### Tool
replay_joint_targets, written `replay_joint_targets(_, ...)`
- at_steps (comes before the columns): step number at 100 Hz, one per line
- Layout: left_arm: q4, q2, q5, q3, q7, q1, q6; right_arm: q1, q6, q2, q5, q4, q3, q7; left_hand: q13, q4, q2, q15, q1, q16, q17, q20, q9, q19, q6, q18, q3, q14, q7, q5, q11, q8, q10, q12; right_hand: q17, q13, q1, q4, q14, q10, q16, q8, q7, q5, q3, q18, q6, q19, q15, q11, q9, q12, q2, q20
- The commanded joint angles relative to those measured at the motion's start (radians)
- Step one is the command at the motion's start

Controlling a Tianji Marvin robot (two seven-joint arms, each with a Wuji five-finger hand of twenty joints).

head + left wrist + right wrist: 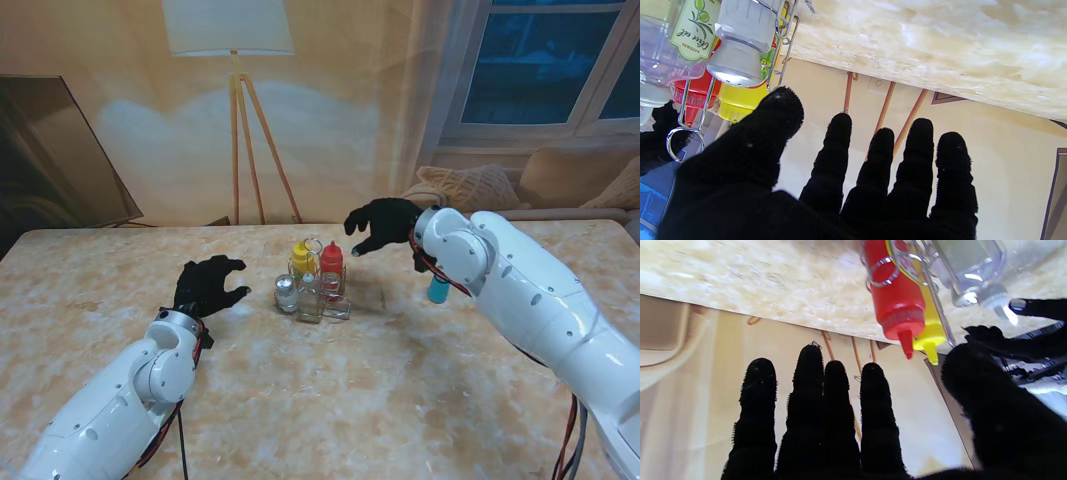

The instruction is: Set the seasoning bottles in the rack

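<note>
A wire rack [313,244] stands mid-table holding a yellow squeeze bottle [299,258], a red squeeze bottle [332,259], a clear olive-oil bottle [309,297] and a silver-capped shaker [286,293]. The left wrist view shows the shaker [740,50], the oil bottle [670,46] and the yellow bottle [740,101] inside the wire frame. My left hand [208,285] hovers open to the left of the rack, empty. My right hand [383,224] hovers open just right of and behind the rack, empty. The red bottle [895,300] and yellow bottle [930,330] show in the right wrist view.
A blue bottle [438,289] stands on the table to the right of the rack, partly hidden behind my right forearm. An empty wire slot [337,307] sits at the rack's near right corner. A floor lamp and a sofa lie beyond the far edge.
</note>
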Motion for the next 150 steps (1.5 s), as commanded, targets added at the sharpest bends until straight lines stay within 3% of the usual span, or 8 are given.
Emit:
replay_joint_targets(1,-0.003,-0.001,0.002,0.002,-0.012,0.000,0.004,-0.038,0.009,0.033,-0.022,-0.013,0.019,0.023,-0.024,0.021,-0.015,0.016,-0.002,0.015,-0.011,0.003,-0.034,-0.006,0.003,0.003,0.029,-0.001,0.008,-0.002,-0.003,0.009,0.009,0.003,-0.009,-0.007,0.006,0.027,0.008,0.009,-0.024,0.007,-0.010,0.003,0.001,0.012,-0.024,-0.010,-0.020,-0.022,-0.016,-0.021,-0.011,0.010)
replay_joint_targets(34,-0.001,-0.002,-0.001,0.011,-0.017,-0.004,0.010,-0.193,0.013,0.079,-0.202,-0.122,0.189,0.055,-0.024,0.021,-0.018,0.016,-0.002,0.015,-0.011,0.003,-0.034,-0.006,0.003,0.003,0.031,-0.001,0.008,-0.004,-0.002,0.009,0.010,0.003,0.006,0.003,0.064,0.008,-0.009,-0.019,-0.069,0.009,0.035,0.001,0.110,-0.006,-0.120,-0.040,-0.105,-0.081,0.001,-0.056,-0.128,-0.019)
replay_joint_targets(43,-0.001,-0.002,0.000,0.012,-0.017,-0.004,0.010,-0.222,0.011,0.087,-0.238,-0.137,0.220,0.061,-0.023,0.021,-0.019,0.017,0.000,0.016,-0.009,0.003,-0.034,-0.005,0.001,0.001,0.033,-0.003,0.008,-0.004,-0.002,0.009,0.008,0.003,0.024,0.006,0.099,0.007,-0.019,-0.033,-0.082,0.001,0.046,-0.018,0.135,-0.032,-0.181,-0.034,-0.126,-0.098,0.005,-0.069,-0.174,-0.019)
replay_joint_targets(70,0.004,-0.003,0.005,0.016,-0.003,-0.007,0.008,-0.291,0.034,0.108,-0.339,-0.183,0.289,0.129,-0.020,0.020,-0.025,0.027,-0.001,0.022,-0.005,0.006,-0.034,0.003,0.002,-0.002,0.045,-0.007,0.013,-0.004,0.008,0.010,0.008,0.008,-0.001,-0.028,0.116,0.004,0.000,-0.034,-0.104,-0.036,0.051,-0.042,0.177,-0.012,-0.198,-0.078,-0.167,-0.139,-0.018,-0.087,-0.254,-0.035)
replay_joint_targets(97,0.006,-0.004,0.004,0.020,0.003,-0.008,0.006,-0.314,0.073,0.108,-0.375,-0.154,0.306,0.089,-0.016,0.019,-0.027,0.036,0.001,0.028,-0.002,0.009,-0.033,0.012,0.006,-0.004,0.051,-0.008,0.020,0.003,0.013,0.013,0.009,0.011,-0.051,-0.057,0.130,0.002,0.041,-0.035,-0.099,-0.054,0.059,-0.075,0.183,0.033,-0.262,-0.081,-0.166,-0.168,-0.044,-0.094,-0.258,-0.042)
replay_joint_targets(108,0.006,-0.004,0.005,0.020,0.002,-0.008,0.007,-0.309,0.078,0.105,-0.376,-0.127,0.302,0.048,-0.017,0.019,-0.027,0.036,0.002,0.029,-0.003,0.009,-0.034,0.013,0.006,-0.004,0.051,-0.007,0.020,0.000,0.014,0.012,0.008,0.010,-0.059,-0.067,0.132,0.002,0.047,-0.039,-0.098,-0.056,0.071,-0.079,0.189,0.036,-0.269,-0.075,-0.165,-0.168,-0.053,-0.092,-0.264,-0.045)
replay_joint_targets(150,0.008,-0.004,0.005,0.022,0.000,-0.009,0.009,-0.264,0.121,0.104,-0.360,-0.031,0.248,0.007,-0.016,0.019,-0.030,0.037,0.001,0.030,-0.002,0.008,-0.035,0.015,0.006,-0.004,0.054,-0.008,0.022,0.002,0.014,0.012,0.008,0.010,-0.049,-0.058,0.177,0.004,0.063,-0.039,-0.100,-0.073,0.090,-0.099,0.203,0.033,-0.274,-0.062,-0.153,-0.162,-0.069,-0.096,-0.270,-0.059)
